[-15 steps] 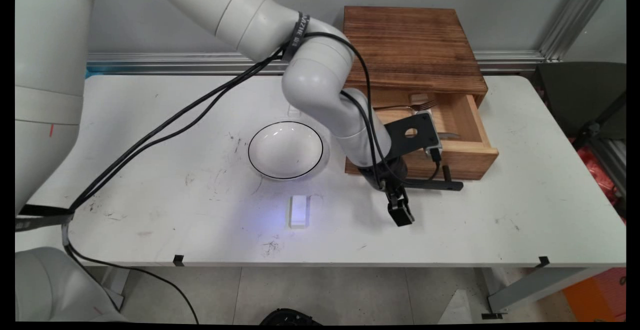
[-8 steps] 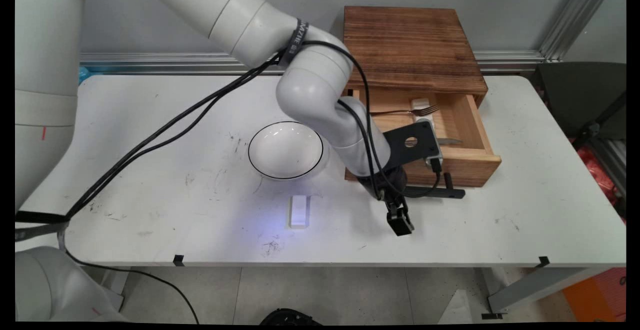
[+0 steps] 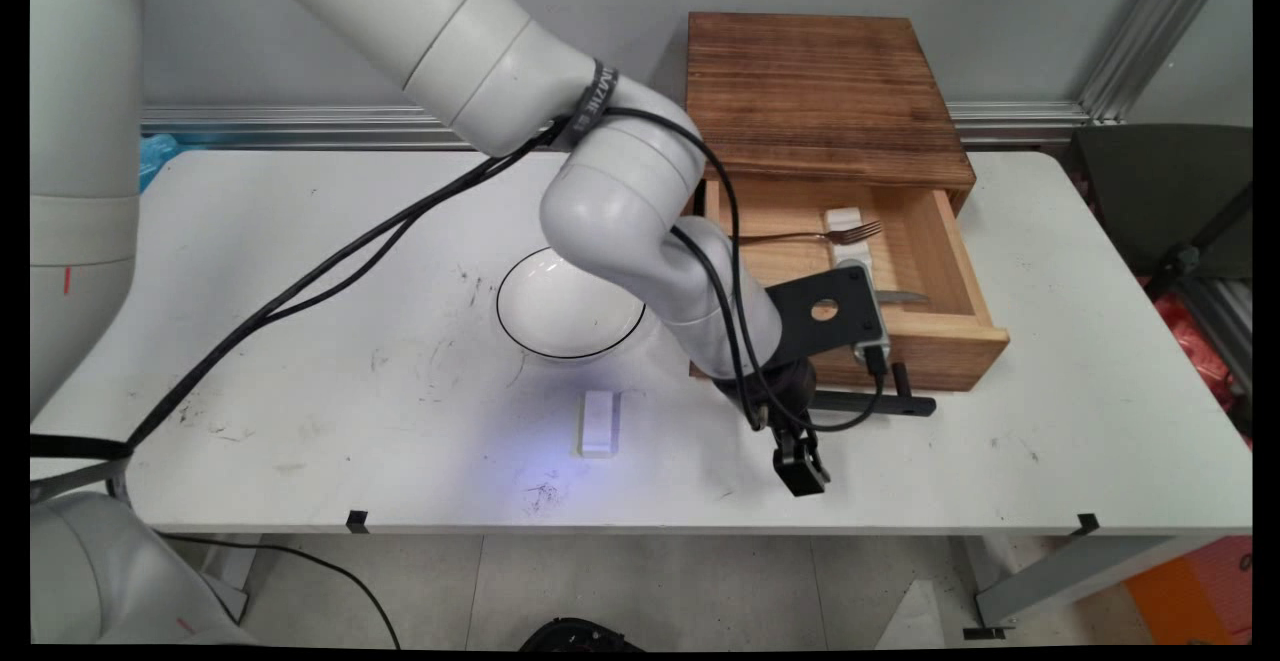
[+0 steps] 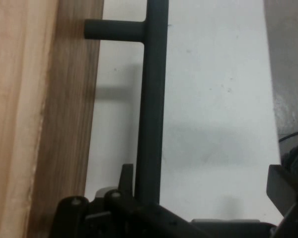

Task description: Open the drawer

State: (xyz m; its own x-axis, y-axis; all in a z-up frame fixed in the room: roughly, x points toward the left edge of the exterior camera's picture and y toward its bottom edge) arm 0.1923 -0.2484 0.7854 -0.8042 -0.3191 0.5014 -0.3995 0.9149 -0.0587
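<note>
Black gripper (image 3: 800, 471) hangs low over white table (image 3: 300, 241), near front edge, right at black bar handle (image 3: 870, 403) of a wooden drawer (image 3: 950, 336). Hand view: handle runs up from gripper linkage, w/ drawer front alongside. Gripper is spread, not closed on it.

Drawer stands open from wooden cabinet (image 3: 820, 91) at table's back right. Inside: fork (image 3: 820, 235) lying across a small white rest (image 3: 848, 236).

Handle looks like rigid, smooth metal, prob. slippery; best gripped mid-bar, btwn its two posts. Drawer looks stiff, moderately heavy.

Left of gripper: white bowl w/ dark rim (image 3: 570, 306), partly hidden by arm, and small white block (image 3: 598, 423).
</note>
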